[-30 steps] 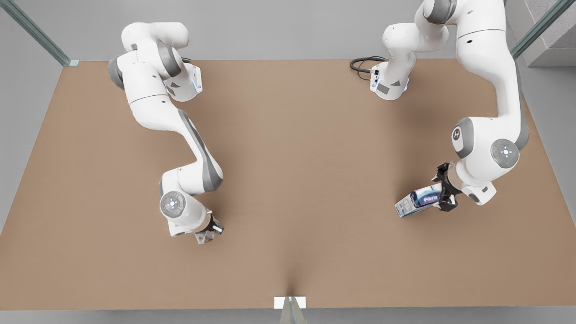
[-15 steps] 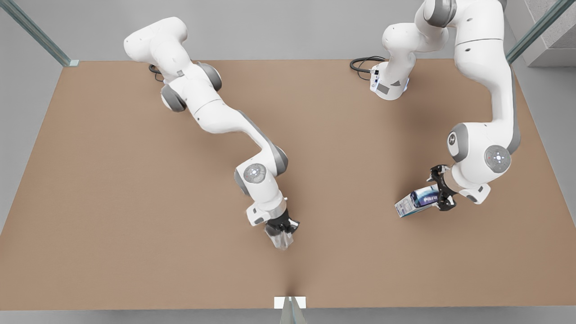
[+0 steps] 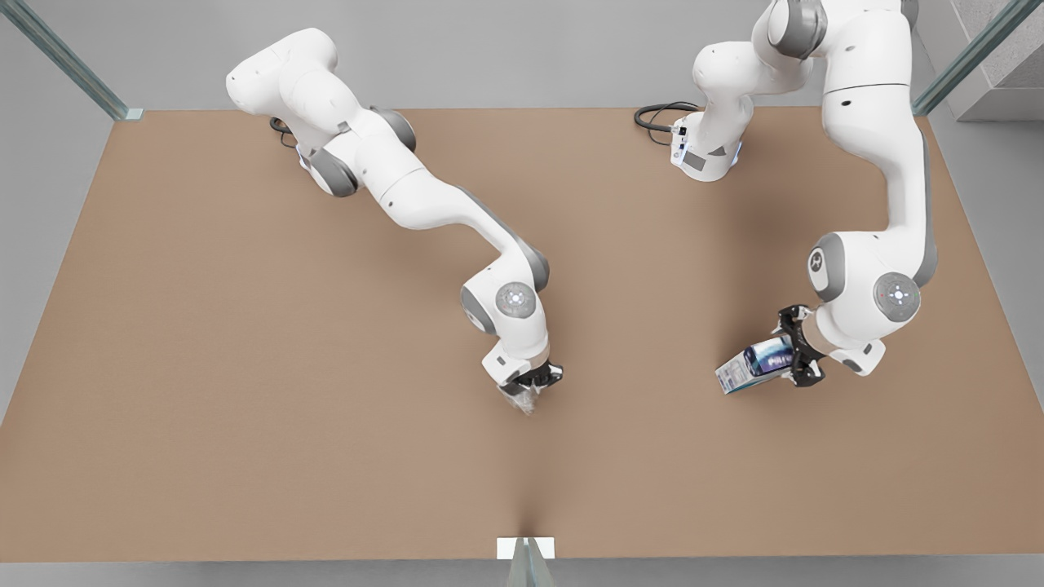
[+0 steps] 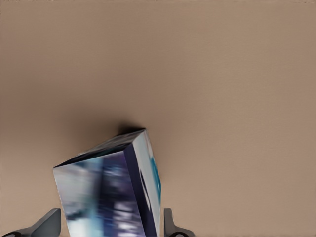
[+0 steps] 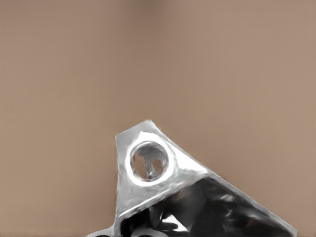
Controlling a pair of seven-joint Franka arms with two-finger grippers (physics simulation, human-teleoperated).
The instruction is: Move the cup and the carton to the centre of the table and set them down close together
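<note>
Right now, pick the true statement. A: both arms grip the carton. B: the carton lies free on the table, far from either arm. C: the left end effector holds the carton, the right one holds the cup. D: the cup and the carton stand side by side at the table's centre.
C: the left end effector is shut on the carton at the front view's right, while the right end effector grips the cup near the table's middle.

The shiny silver-grey cup [image 5: 163, 192], the white, light-blue and dark-blue carton [image 3: 754, 364], the plain matte brown table [image 3: 245, 367].
</note>
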